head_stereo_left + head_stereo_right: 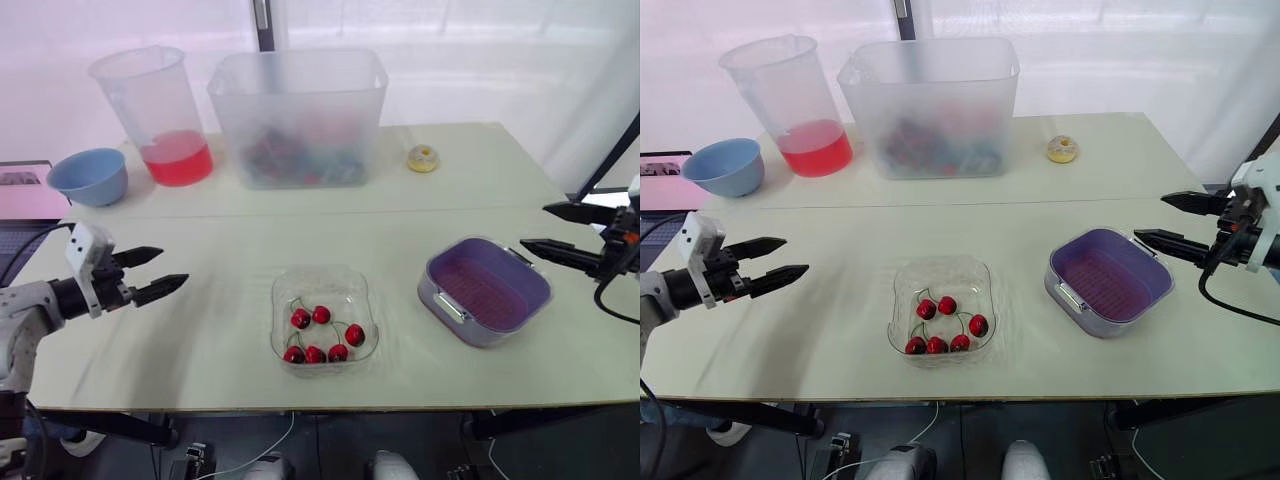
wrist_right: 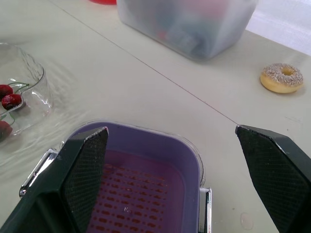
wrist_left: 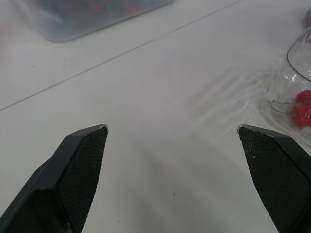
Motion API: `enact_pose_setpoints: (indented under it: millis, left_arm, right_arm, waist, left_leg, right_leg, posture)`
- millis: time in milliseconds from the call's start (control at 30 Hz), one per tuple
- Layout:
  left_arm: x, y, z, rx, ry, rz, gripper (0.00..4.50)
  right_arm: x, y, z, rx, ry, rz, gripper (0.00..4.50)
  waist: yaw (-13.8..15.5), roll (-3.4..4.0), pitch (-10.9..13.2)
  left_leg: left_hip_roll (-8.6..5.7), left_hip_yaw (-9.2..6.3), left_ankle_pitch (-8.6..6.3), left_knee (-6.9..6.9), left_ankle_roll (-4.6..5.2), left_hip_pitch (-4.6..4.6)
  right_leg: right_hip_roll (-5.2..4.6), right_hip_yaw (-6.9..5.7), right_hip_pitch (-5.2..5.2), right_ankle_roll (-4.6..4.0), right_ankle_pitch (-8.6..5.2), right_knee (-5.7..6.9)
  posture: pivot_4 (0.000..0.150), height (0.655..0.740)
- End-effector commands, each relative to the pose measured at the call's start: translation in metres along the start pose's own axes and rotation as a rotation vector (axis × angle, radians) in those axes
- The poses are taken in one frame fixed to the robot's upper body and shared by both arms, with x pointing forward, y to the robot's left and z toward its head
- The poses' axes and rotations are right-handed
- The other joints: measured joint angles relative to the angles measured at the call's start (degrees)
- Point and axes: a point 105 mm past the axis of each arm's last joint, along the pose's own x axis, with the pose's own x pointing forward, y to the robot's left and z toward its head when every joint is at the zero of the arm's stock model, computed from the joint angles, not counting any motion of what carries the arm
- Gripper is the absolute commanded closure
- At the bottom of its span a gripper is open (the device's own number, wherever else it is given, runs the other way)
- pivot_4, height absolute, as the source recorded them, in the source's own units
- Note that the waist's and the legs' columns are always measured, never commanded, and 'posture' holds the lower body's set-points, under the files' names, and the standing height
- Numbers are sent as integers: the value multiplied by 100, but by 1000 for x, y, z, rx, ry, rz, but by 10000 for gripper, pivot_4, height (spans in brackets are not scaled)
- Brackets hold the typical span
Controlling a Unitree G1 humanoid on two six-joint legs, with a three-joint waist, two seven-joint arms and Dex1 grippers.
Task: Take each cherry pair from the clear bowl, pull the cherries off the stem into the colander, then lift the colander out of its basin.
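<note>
Location: cherries [image 1: 321, 315], six counted, lie in the clear bowl [image 1: 330, 283] at lower centre of the frame, on the worktop [image 1: 220, 330]. Thin green stems join them. Which cherry pairs with which cannot be settled from these views. None is in the colander [image 1: 495, 295], which sits nested in its basin [image 1: 470, 335] at centre right, apart from the bowl. By that evidence the task is judged not yet begun.

Left end effector [image 1: 172, 266]: centre left of the frame, fingers spread, holding nothing, tips pointing toward the right of the frame. The bowl lies ahead of it in that direction and somewhat lower in the frame, with bare worktop between.

Right end effector [image 1: 534, 226]: right edge of the frame, fingers spread, holding nothing, tips pointing left, just beside the colander's upper right corner.

Governing relation: the left end effector is the nearer of the two to the bowl, and the colander stands between the right end effector and the bowl. Judgement: the first pick falls more readily to the left arm, reaching right and down.

Long axis: the cherries lie in two rough rows running across the frame, with the stems arching toward the bowl's upper rim. A level approach would meet the bowl wall first, so entry from above appears necessary.
</note>
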Motion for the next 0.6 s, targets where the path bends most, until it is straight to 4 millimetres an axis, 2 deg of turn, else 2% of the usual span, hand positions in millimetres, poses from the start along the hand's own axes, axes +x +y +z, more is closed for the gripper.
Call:
enact_pose_setpoints:
  millis: [33, 600]
  left_arm:
    - [-5, 4, 18, 55, -42, 15, 0]
    - [-7, 9, 24, 10, -57, 17, 0]
  right_arm:
    - [-2, 2, 16, -50, -20, 7, 271]
    - [2, 6, 17, -50, -14, 7, 271]
  waist:
    - [0, 0, 0]
    - [-2, 0, 0]
  left_leg:
    - [0, 0, 0, 0, 0, 0]
    - [0, -1, 0, 0, 0, 0]
  right_leg:
    - [0, 0, 0, 0, 0, 0]
    - [0, 0, -1, 0, 0, 0]
  posture:
    - [1500, 7400]
    - [1500, 7400]
